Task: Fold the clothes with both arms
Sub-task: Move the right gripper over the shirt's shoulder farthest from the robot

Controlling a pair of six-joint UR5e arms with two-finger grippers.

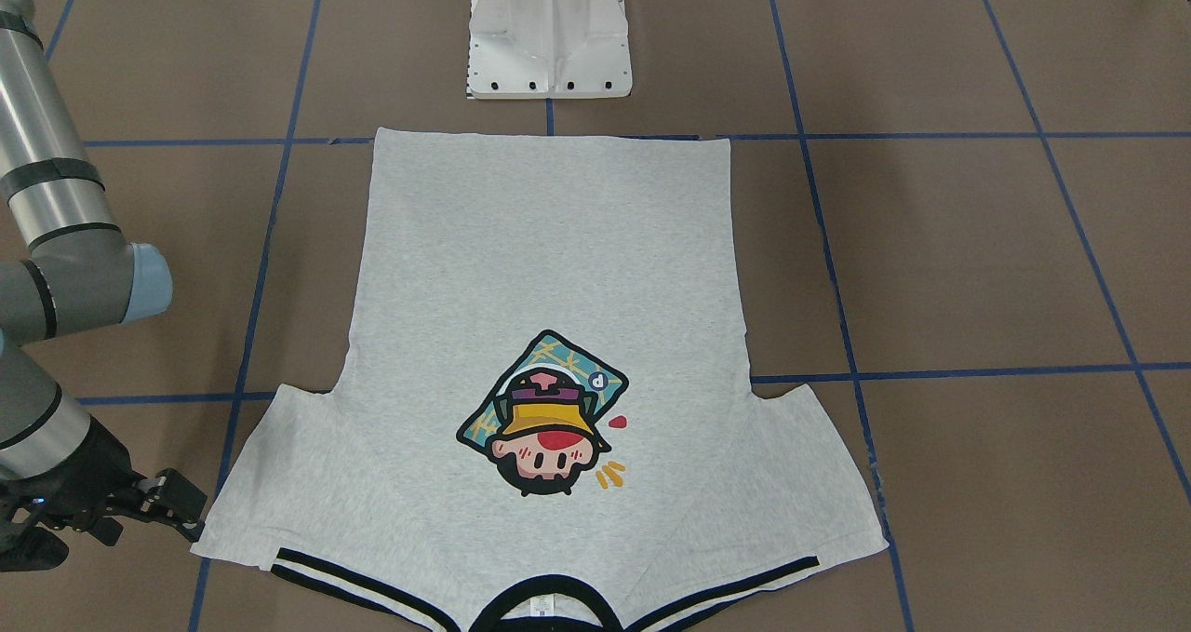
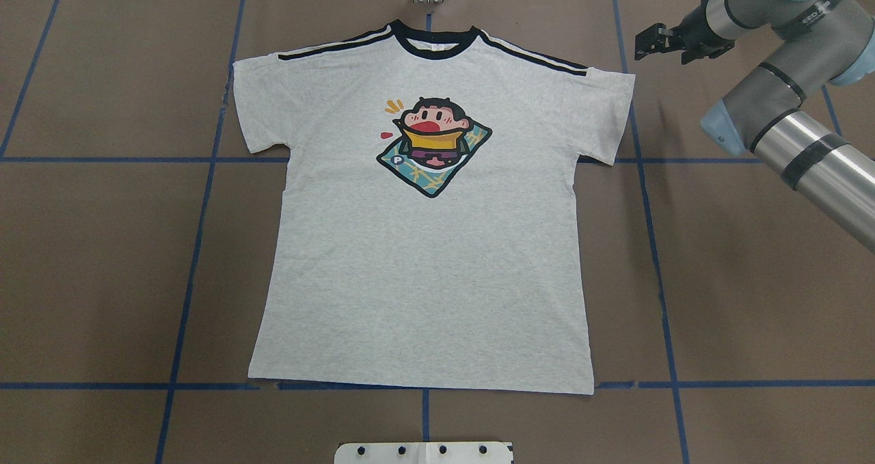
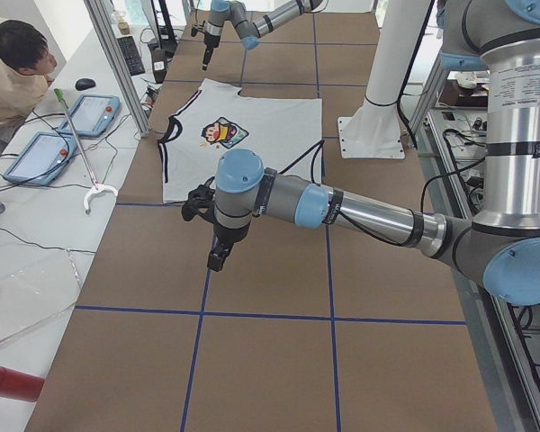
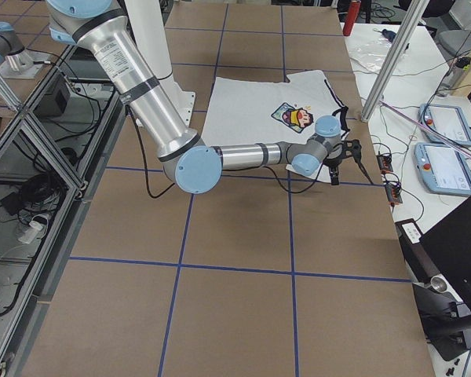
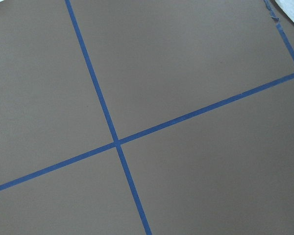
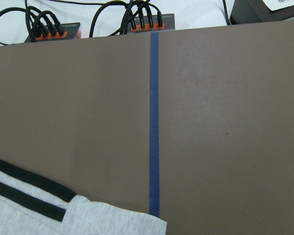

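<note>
1. T-shirt (image 2: 424, 266) lies flat and spread out, print (image 2: 432, 143) up, mid-table (image 2: 102, 245), on brown surface gridded with blue tape (image 2: 198, 245).
2. Collar (image 2: 432, 44) is at the far edge, away from the robot. Hem (image 2: 417, 385) is on the robot's side, near the white pedestal (image 1: 549, 46) but not touching it. Both sleeves are out flat.
3. Right arm (image 2: 786, 102) reaches across the table's right side. Right gripper (image 2: 649, 42) hangs just beside the outer corner of the shirt's sleeve on that side, up by the shoulder.
4. Right claw: fingers look apart and nothing is between them. It's small in both the overhead and front views, so that's probably right, not certain. It appears clear of the cloth.
5. Right wrist view: sleeve corner (image 6: 103, 220) with black double stripes (image 6: 24, 188) is at bottom left, a tape line runs up the middle, and cable boxes (image 6: 149, 22) sit at the table's far edge.
6. Left arm (image 3: 360, 211) stretches out high over bare table on the robot's left, apart from the shirt. Left gripper (image 3: 218, 259) points down.
7. Left claw shows only in the side view, so I can't tell if it's apart or together.
8. Left wrist view: mostly brown surface and a tape cross, with a bit of the shirt at the top right corner.
</note>
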